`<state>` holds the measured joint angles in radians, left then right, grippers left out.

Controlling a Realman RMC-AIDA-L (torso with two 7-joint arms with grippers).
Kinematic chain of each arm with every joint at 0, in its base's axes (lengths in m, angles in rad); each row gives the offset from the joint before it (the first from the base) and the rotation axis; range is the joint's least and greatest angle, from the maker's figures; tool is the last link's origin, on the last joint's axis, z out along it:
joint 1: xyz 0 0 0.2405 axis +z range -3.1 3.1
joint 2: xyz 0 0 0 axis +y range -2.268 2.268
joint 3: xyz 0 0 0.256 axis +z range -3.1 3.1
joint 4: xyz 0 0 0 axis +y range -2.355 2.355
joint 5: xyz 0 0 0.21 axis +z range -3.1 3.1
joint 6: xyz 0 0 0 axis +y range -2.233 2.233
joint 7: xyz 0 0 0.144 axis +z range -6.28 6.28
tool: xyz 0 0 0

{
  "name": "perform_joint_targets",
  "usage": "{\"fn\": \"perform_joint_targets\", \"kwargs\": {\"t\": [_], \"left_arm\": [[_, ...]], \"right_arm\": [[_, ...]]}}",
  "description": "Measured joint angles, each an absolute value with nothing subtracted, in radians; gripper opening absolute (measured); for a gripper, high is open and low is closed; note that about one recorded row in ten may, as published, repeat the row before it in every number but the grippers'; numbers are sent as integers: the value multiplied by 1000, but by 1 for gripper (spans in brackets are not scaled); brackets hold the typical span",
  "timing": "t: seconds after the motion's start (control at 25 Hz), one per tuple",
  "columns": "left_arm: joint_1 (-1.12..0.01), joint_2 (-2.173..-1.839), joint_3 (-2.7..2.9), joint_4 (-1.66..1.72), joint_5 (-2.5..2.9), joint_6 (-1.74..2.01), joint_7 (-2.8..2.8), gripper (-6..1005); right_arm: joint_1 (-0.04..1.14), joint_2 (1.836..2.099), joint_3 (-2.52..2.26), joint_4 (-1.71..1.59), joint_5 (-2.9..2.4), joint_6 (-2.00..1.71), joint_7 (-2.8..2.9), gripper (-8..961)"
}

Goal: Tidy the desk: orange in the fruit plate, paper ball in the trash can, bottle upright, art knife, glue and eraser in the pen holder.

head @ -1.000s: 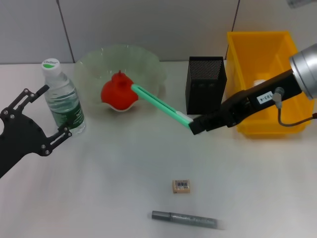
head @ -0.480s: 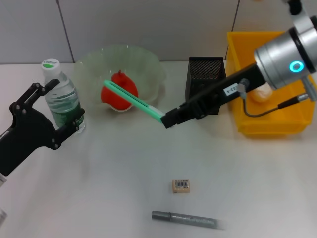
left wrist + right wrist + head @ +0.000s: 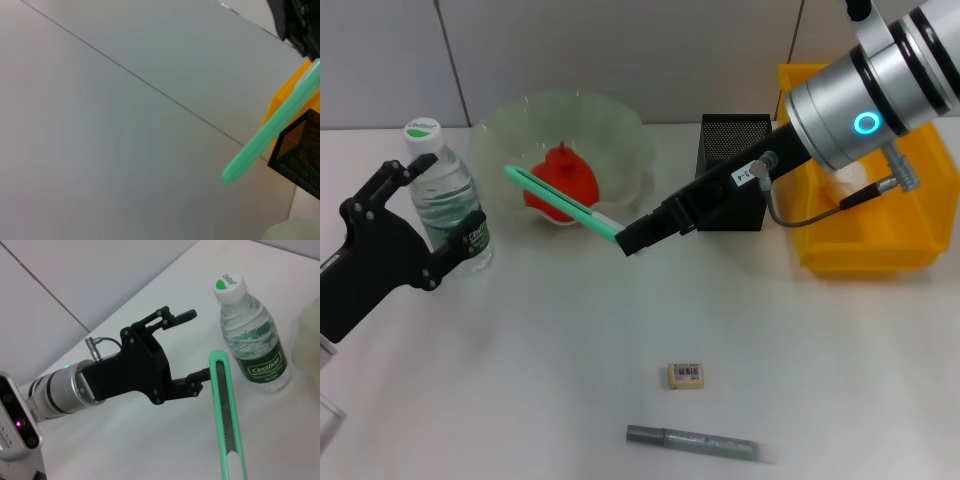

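One knife (image 3: 563, 201), green and long, is pinched at one end in our right claw (image 3: 625, 240); it is in the air, slanting over the plate (image 3: 620, 125) and pointing away from the holder (image 3: 735, 170). That holder stands behind the claw, toward our right, so we judge the knife must turn tip-down over the mesh opening. Our left claw (image 3: 420, 225) is spread wide beside the upright bottle (image 3: 445, 200), gripping nothing. We count one orange (image 3: 560, 180) in the plate, one eraser (image 3: 686, 375) and one glue (image 3: 692, 441) on the bench (image 3: 520, 380), one bin (image 3: 860, 160).
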<state>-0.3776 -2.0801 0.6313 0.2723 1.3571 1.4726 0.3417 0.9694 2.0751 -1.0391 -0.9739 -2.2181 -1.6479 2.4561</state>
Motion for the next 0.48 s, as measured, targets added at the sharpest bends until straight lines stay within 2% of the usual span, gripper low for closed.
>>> {"fn": "perform_joint_targets", "kwargs": {"t": [0.48], "left_arm": [[-362, -2077, 633, 203, 1342, 1499, 416, 754]], "right_arm": [[960, 2070, -1029, -881, -2156, -1662, 2526, 183]]}}
